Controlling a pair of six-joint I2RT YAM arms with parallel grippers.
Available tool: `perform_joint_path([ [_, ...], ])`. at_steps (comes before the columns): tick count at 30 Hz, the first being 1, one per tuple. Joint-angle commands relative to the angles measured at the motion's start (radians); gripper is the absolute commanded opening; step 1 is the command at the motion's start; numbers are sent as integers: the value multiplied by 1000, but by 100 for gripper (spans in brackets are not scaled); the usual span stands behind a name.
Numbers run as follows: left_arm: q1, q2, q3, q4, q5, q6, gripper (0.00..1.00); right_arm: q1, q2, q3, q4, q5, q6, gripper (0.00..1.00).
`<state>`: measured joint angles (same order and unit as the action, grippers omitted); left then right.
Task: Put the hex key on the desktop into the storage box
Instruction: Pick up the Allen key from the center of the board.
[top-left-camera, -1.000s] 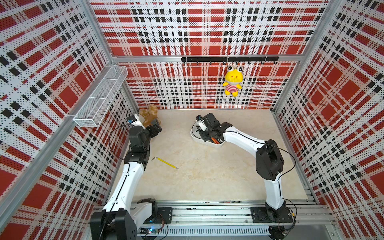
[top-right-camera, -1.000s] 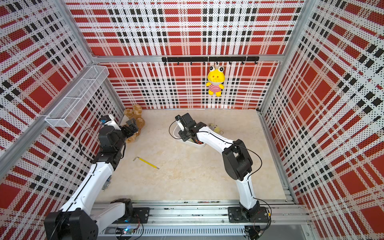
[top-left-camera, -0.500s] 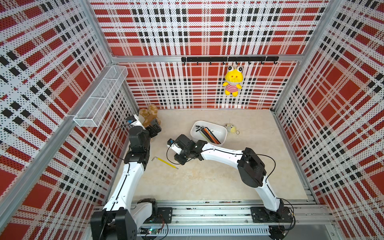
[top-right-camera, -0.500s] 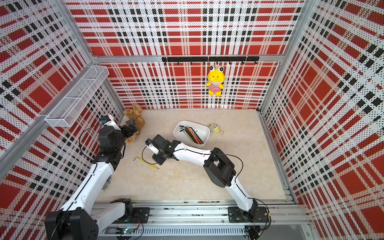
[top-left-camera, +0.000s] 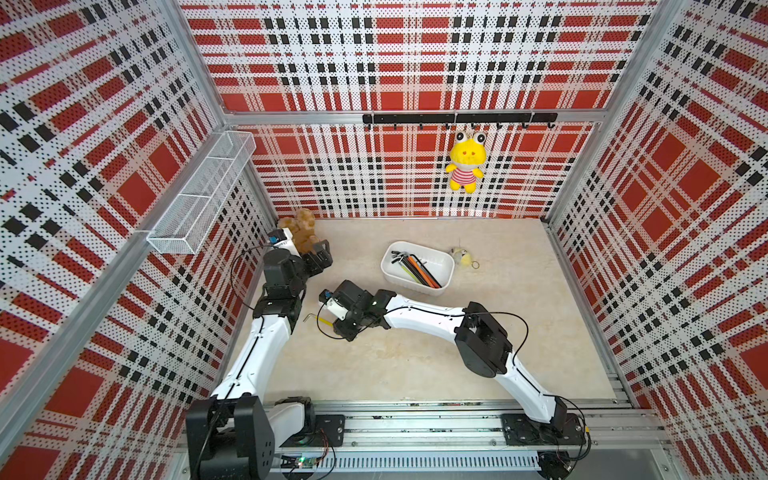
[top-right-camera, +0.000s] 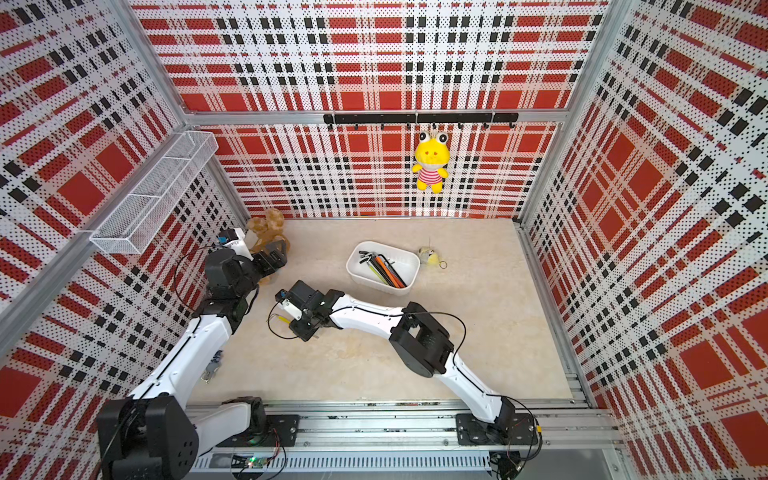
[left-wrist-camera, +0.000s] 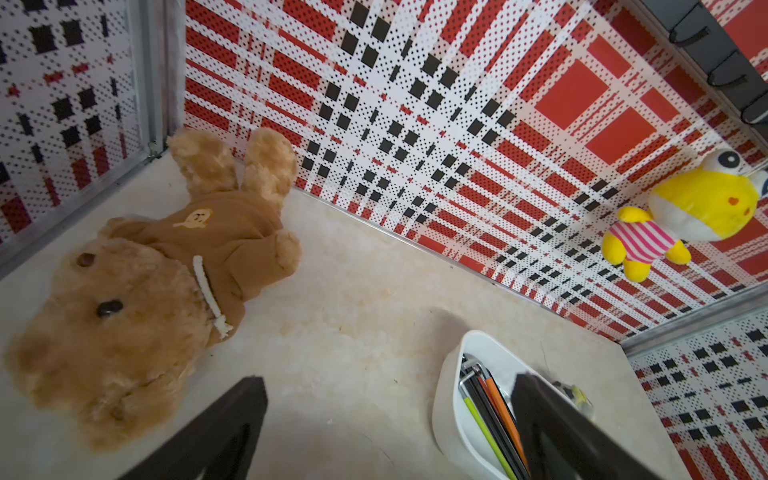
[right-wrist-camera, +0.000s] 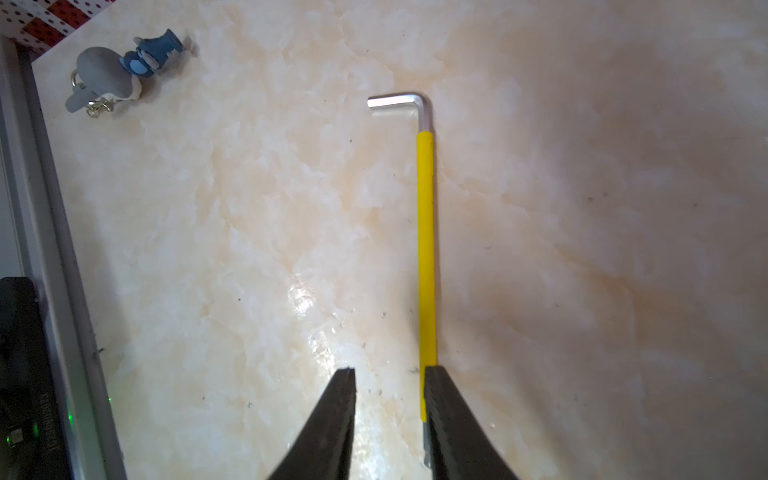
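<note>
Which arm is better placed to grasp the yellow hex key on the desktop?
Right. The right hand, open, is over the yellow hex key, one finger beside its shaft. The left hand hangs by the teddy bear, far from the key.

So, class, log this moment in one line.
right jaws: open at hex key on desktop | not gripped | storage box: other keys inside | left jaws: open

Right gripper (right-wrist-camera: 390, 370) low, fingers (right-wrist-camera: 332, 419) apart
</note>
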<state>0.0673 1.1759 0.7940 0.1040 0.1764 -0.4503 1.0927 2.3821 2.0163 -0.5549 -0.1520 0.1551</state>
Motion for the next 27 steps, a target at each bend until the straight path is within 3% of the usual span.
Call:
perform_joint_path([
  [1, 2, 11, 33, 14, 54, 9, 99, 14, 49, 43, -34, -7, 18, 36],
  [14, 2, -5, 36, 2, 18, 12, 99, 30, 167, 216, -169, 98, 51, 37],
  [27, -1, -23, 34, -11, 4, 16, 99, 42, 209, 264, -294, 167, 54, 36],
])
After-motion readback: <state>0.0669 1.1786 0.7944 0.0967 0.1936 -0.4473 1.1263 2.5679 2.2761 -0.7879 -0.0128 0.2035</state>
